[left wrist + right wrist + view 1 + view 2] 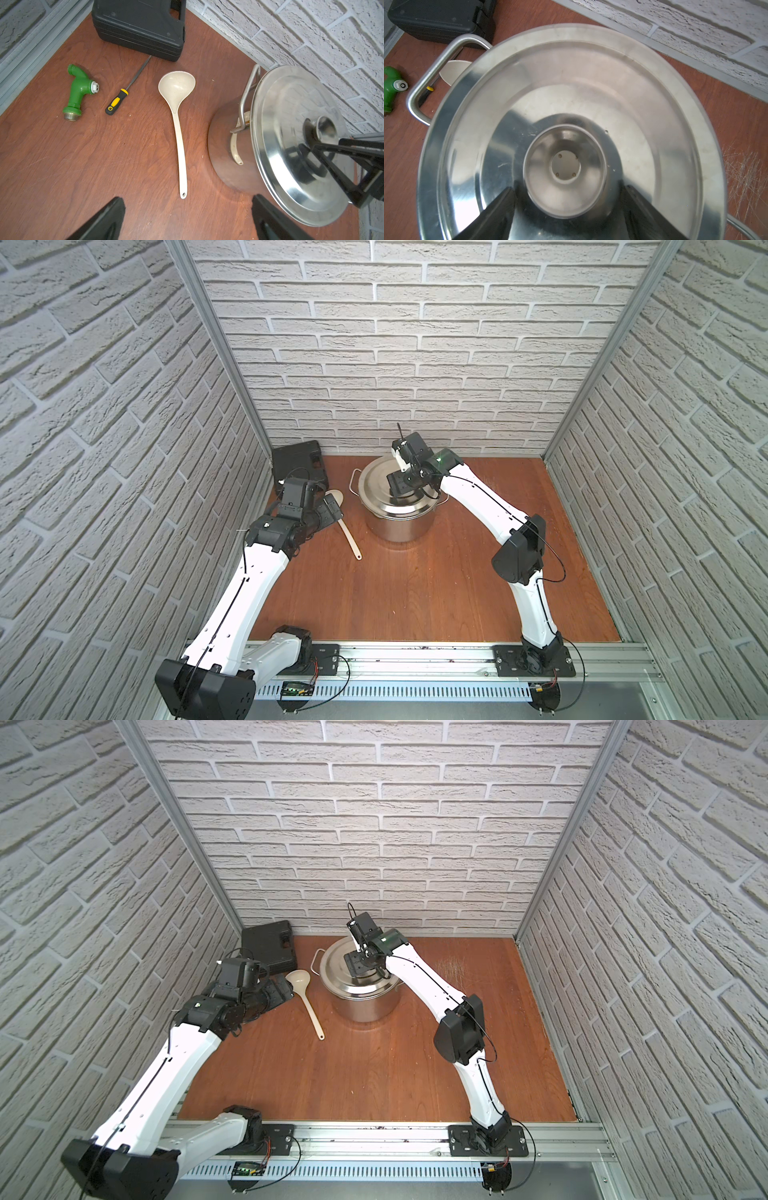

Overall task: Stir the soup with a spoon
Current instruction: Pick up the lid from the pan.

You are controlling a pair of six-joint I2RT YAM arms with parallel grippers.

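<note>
Evidently the right gripper (568, 188) straddles the knob (565, 166) of the lid (571, 72) covering the pot (399, 526), whether pinching yet I cannot tell, since stirring needs it off, while the left gripper (187, 220) hovers spread wide over the spoon (179, 135) lying flat just beside the pot.

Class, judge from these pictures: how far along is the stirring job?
Done: nothing yet. In hand: the right claw straddles the knob on the lid, open; the left claw hovers open near the ladle on the table. Left: lift lid off pot, grasp ladle, stir.
</note>
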